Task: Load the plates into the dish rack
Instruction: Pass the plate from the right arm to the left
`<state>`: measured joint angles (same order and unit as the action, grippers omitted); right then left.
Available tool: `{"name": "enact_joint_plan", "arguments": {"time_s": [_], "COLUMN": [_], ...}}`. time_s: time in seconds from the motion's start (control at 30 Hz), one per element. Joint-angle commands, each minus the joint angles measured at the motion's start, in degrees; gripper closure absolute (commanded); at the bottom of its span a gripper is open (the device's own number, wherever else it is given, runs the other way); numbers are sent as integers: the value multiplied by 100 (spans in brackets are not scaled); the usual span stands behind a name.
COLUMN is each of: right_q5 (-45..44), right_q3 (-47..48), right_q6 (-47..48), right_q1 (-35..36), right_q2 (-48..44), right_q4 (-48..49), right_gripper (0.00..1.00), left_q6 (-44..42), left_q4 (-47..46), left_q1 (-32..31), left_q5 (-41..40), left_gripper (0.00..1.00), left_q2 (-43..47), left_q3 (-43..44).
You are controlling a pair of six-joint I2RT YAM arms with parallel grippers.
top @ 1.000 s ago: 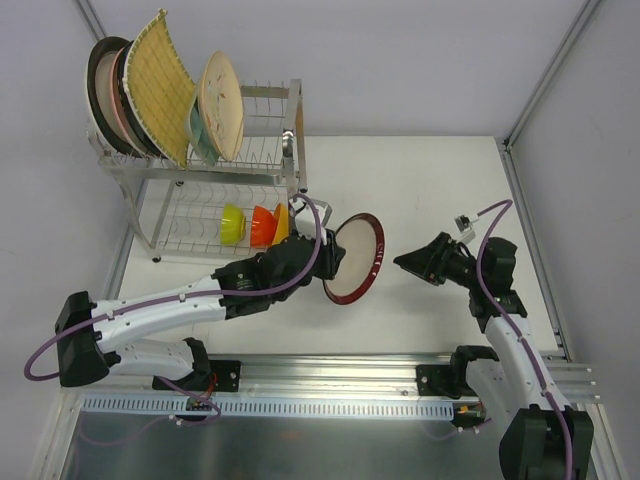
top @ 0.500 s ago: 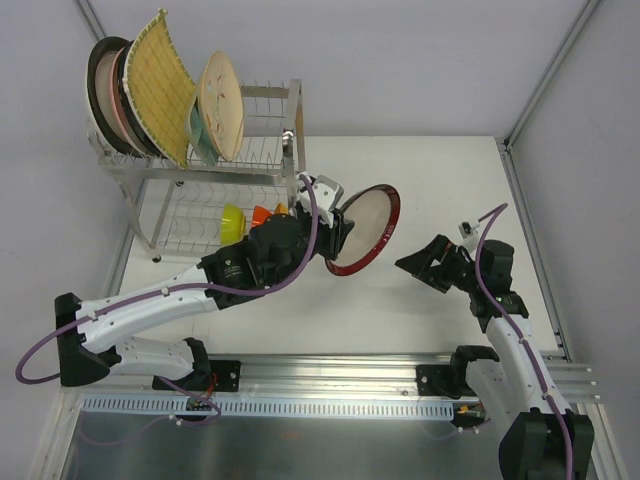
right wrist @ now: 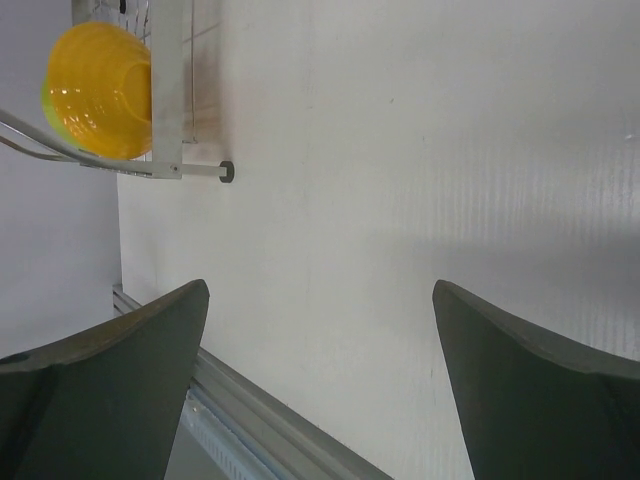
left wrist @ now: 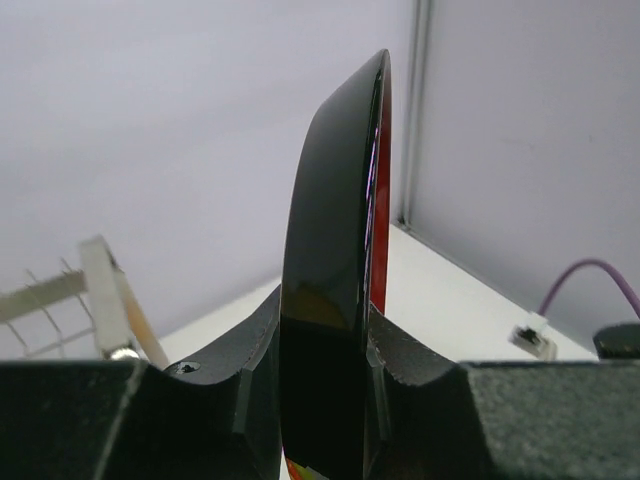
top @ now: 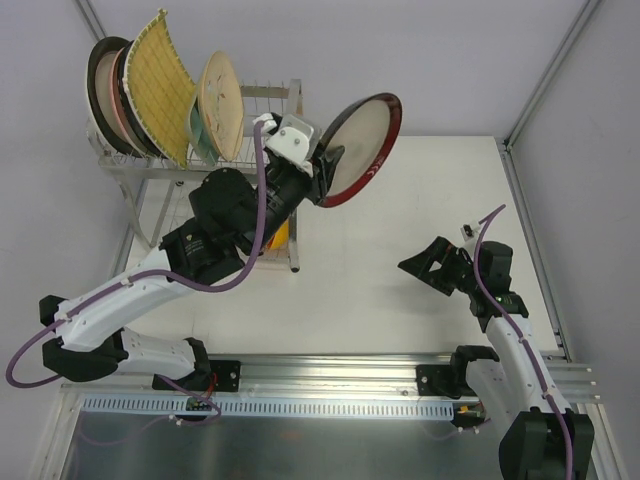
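The left pincer [top: 323,172] is clamped on the lower edge of a round red-rimmed plate [top: 358,145], holding it up in the air just right of the dish rack [top: 296,245], near the top tier. The plate is tilted, its pale matte centre facing the camera above. In the left wrist view it stands edge-on between the dark pincer fingers [left wrist: 240,390], and its glossy black underside [left wrist: 330,250] curves up to a thin red lip.

The rack is shiny silver wire on a tubular frame. Standing upright in its top tier are a dark-rimmed round plate [top: 100,75], a yellow woven square [top: 160,85], a pale teal dish [top: 203,140] and a beige round plate [top: 222,105].

The right pincer [top: 418,262] hangs low over the smooth white desk [top: 420,190] with its wedge-shaped fingers [right wrist: 110,340] wide apart and nothing between them. Its camera sees a glossy yellow bowl [right wrist: 100,90] in the rack's lower tier.
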<state>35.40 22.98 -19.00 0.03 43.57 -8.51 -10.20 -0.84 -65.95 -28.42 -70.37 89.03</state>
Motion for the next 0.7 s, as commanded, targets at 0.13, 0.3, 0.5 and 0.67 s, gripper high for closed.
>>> {"name": "enact_joint_plan", "arguments": {"time_s": [0.13,0.3,0.5,0.67], "right_q5": [-7,29,37,29], "right_q3": [119,110,84,57], "right_q6": [134,160,160,178], "right_q1": [-12,-12,-12,-12], "right_q2": [37,46,46,37], "right_q4": [16,16,34,34], "right_gripper": [0,1,0,0], "left_q6": [-1616,-2513,-2637,-2050], "left_q4": [-1997,-2596,-2588,-2202], "left_q1": [-5,100,758,1409], "left_q5": [-594,-848,-875,-823], "left_gripper": [100,100,100,100], "left_q2": [-117,-249,-267,-197], "left_q3": [984,1335,1520,1468]}}
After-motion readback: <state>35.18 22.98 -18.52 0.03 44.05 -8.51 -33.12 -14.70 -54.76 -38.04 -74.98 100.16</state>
